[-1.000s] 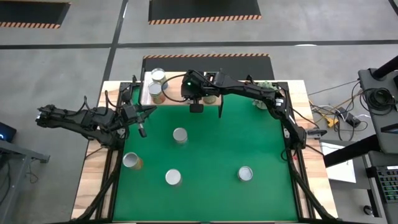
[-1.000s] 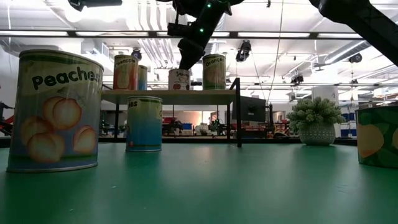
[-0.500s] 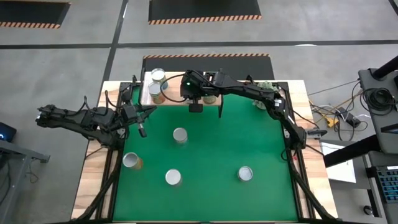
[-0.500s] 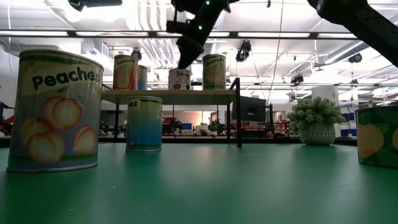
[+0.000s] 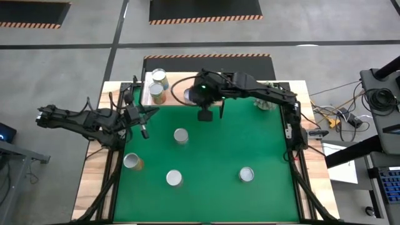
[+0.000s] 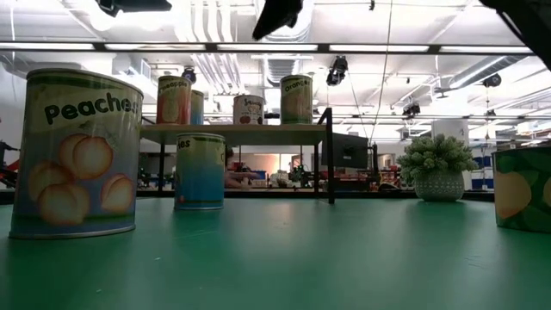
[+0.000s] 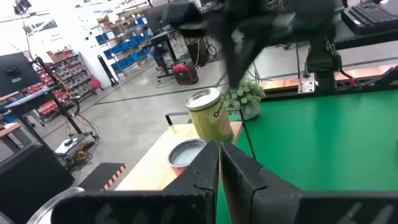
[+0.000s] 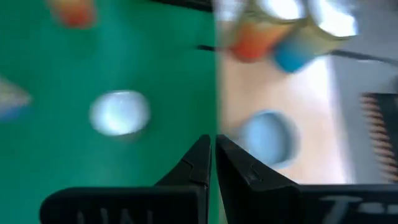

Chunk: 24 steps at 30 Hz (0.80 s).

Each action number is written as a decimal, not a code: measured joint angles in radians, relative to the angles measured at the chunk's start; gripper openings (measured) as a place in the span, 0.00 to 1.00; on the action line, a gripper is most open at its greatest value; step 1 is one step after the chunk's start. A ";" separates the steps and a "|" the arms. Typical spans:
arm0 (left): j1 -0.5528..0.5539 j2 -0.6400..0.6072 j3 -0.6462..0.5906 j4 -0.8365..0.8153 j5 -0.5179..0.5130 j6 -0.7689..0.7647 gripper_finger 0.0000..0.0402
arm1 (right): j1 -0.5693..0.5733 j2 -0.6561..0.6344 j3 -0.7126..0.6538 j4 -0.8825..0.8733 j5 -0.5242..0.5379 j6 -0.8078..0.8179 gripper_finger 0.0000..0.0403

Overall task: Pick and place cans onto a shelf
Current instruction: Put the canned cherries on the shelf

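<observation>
The light-wood shelf [image 5: 181, 94] stands at the mat's far left and bears several cans: two at its left end [image 5: 158, 77], a short silvery-topped one [image 5: 190, 95] and a tall orange-labelled one [image 6: 296, 99]. More cans stand on the green mat: one in the middle [image 5: 180, 135], two at the near left [image 5: 132, 162] and one at the near right [image 5: 246, 174]. My right gripper [image 5: 204, 115] hangs shut and empty, high above the mat just near of the shelf. My left gripper [image 5: 143, 130] is shut and empty over the mat's left edge.
A fuzzy pale-green ball plant [image 6: 437, 168] stands at the far right of the mat. In the low view a peach-labelled can [image 6: 76, 153] and a green can [image 6: 523, 188] stand close by. Bare green mat [image 5: 250, 137] lies right of the middle can.
My right gripper has risen from beside the short can on the shelf and gone a little toward the table's right and near edges. The short can stays upright on the shelf.
</observation>
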 joint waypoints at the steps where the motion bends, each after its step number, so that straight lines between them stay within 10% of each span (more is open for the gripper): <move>1: 0.000 0.005 0.000 -0.002 0.000 0.000 0.00 | 0.010 -0.010 -0.001 -0.026 -0.041 0.015 0.03; 13: 0.000 0.060 0.000 -0.001 0.001 -0.053 0.00 | 0.196 -0.169 -0.321 0.001 -0.039 0.099 0.03; 24: 0.000 0.114 0.000 0.000 0.002 -0.126 0.00 | 0.274 -0.472 -0.898 0.481 0.095 0.084 0.03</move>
